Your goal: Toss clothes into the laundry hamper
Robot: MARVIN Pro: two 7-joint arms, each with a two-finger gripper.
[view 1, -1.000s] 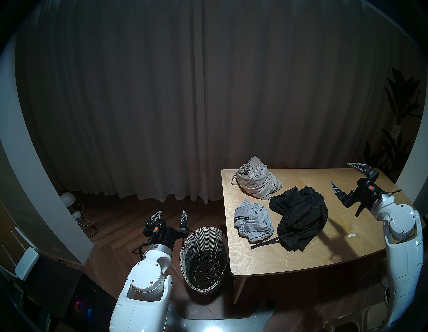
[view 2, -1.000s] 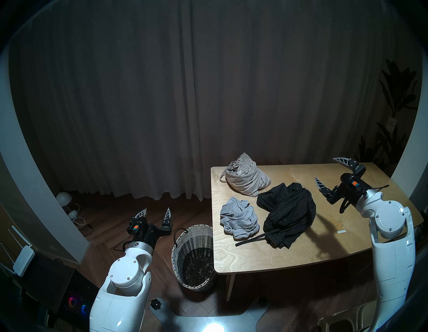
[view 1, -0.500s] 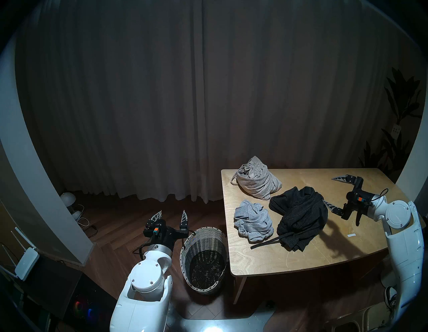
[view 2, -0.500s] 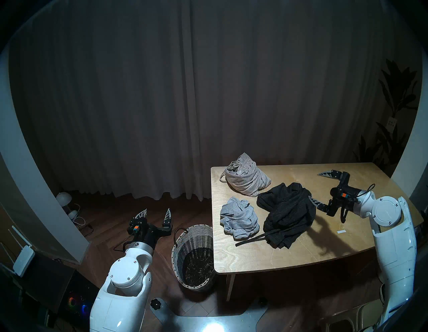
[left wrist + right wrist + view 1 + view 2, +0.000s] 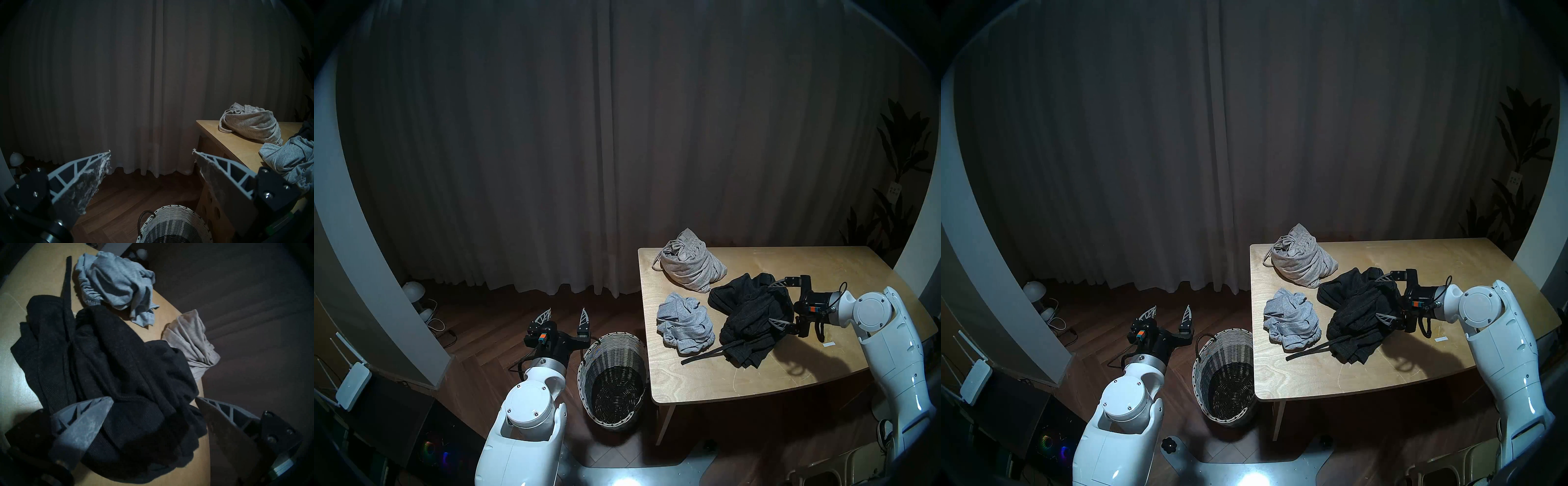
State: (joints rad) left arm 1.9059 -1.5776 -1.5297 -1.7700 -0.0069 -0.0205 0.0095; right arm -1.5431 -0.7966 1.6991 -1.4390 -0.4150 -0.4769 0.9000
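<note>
Head pair looks down from above; both wrists share the table.

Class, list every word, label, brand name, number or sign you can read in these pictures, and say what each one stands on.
No text can be read anywhere.
Small white tag by the plant: dark marks, too small and blurred to read.
White strip on the table: looks blank.

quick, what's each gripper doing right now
Left gripper: open, empty, beside the hamper.
Right gripper: open, jaws straddling the black garment, not closed on it.
</note>
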